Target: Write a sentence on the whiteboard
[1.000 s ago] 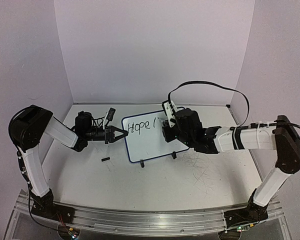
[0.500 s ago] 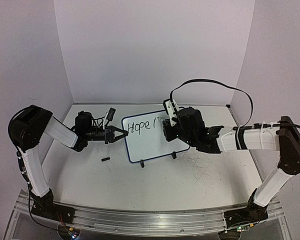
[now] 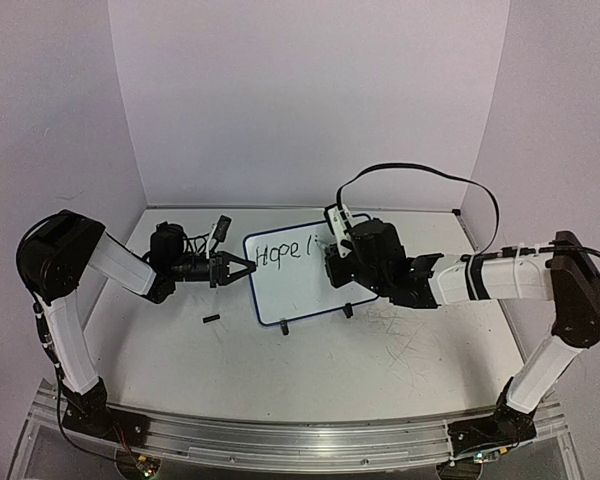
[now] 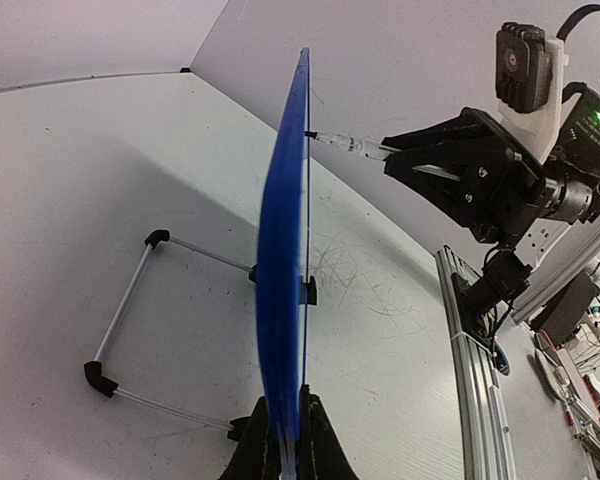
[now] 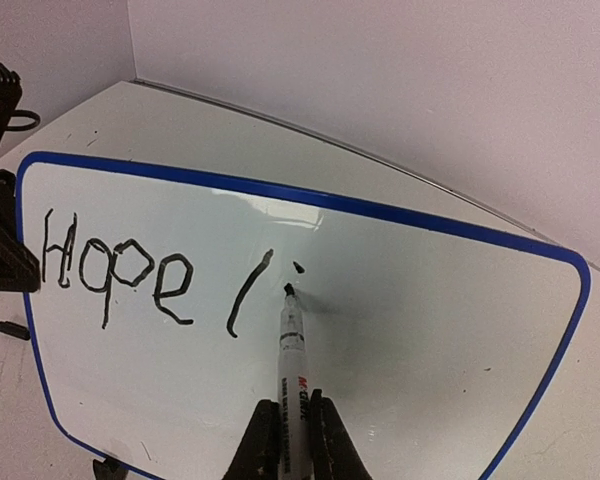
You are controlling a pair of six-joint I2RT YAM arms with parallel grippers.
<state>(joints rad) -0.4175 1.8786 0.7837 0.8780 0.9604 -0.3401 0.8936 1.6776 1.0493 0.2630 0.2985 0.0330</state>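
Observation:
The whiteboard (image 3: 298, 285) stands tilted on its wire stand at mid-table, blue-rimmed, with "Hope l" and a small dot written in black. My left gripper (image 3: 242, 268) is shut on the board's left edge. In the left wrist view the board (image 4: 280, 270) runs edge-on up from that gripper (image 4: 285, 430). My right gripper (image 3: 332, 262) is shut on a white marker (image 5: 293, 350). The marker's black tip touches the board (image 5: 430, 330) just below the dot, right of the "l". The marker (image 4: 348, 147) also shows meeting the board's face in the left wrist view.
A small black cap (image 3: 211, 320) lies on the table left of the board's foot. The board's wire stand (image 4: 130, 300) reaches out behind it. An aluminium rail (image 3: 280, 440) runs along the near edge, and walls close in the back and sides.
The right gripper with the marker drifted slightly right and then back left over the board. The left arm and the board have stayed still.

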